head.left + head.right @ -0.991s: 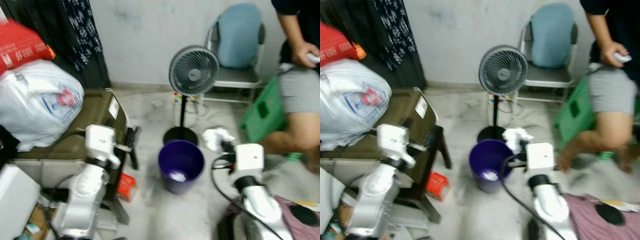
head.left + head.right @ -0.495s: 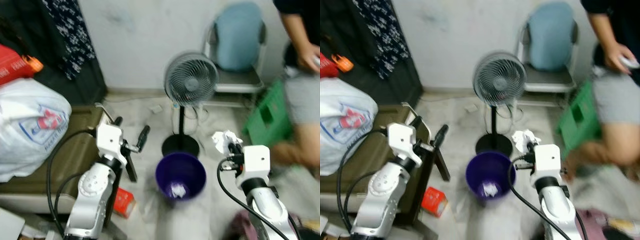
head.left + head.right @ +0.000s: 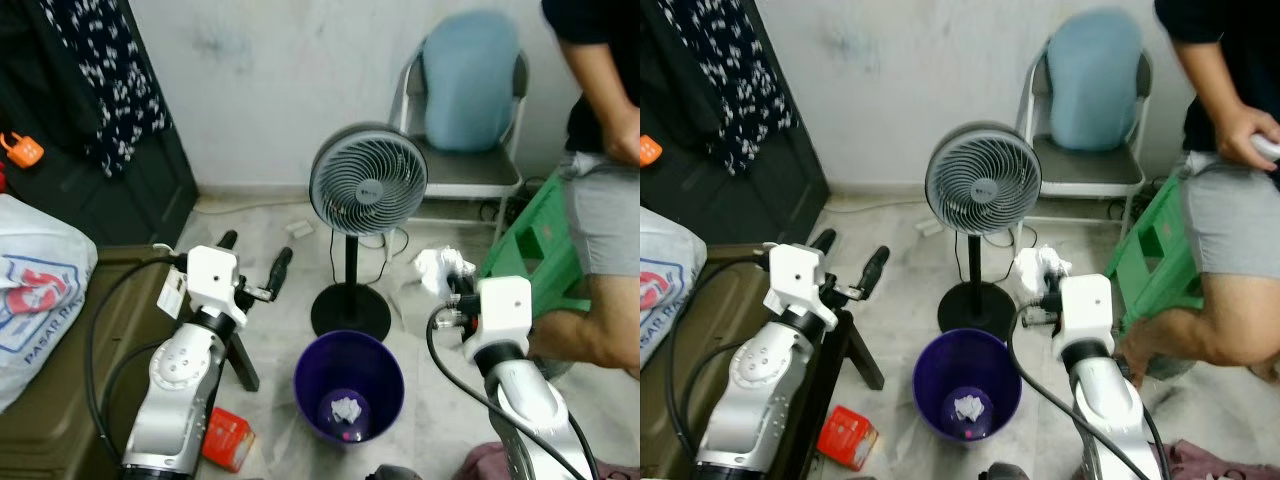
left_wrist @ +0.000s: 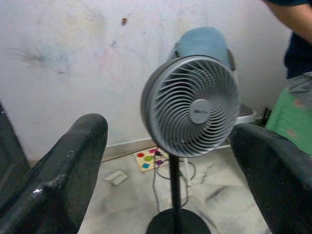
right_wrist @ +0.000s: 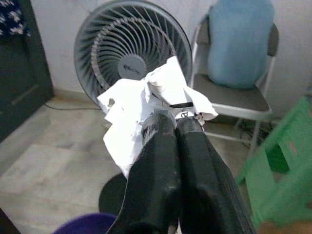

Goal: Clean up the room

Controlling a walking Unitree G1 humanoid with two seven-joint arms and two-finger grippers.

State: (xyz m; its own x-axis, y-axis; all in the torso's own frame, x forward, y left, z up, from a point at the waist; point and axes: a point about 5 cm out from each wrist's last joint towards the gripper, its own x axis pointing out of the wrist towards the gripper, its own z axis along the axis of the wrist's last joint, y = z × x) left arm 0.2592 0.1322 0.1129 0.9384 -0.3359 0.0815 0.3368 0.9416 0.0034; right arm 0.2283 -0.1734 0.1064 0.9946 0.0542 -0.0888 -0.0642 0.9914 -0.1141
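We hold a crumpled white paper (image 5: 146,105) in our right gripper (image 5: 168,127). The two black fingers are pressed tight together on it. The paper is up in the air, to the right of the purple bin (image 3: 349,385) and a bit higher than it, near the fan (image 3: 362,186).

The purple bin stands on the floor between our two arms, just in front of the fan's round black foot. A small white scrap (image 3: 345,408) lies at the bottom of the bin.

Our left gripper (image 3: 254,266) is held up over the floor with its fingers (image 4: 63,170) spread wide apart and nothing in them. It points toward the fan.

A dark green box (image 3: 50,400) sits on our left, with a white bag (image 3: 35,300) on top of it. A little red box (image 3: 228,440) lies on the floor beside it.

Behind the fan is a chair (image 3: 462,165) with a blue cushion (image 3: 470,70). A person (image 3: 600,190) in grey shorts stands on the right, next to a green stool (image 3: 1155,265).
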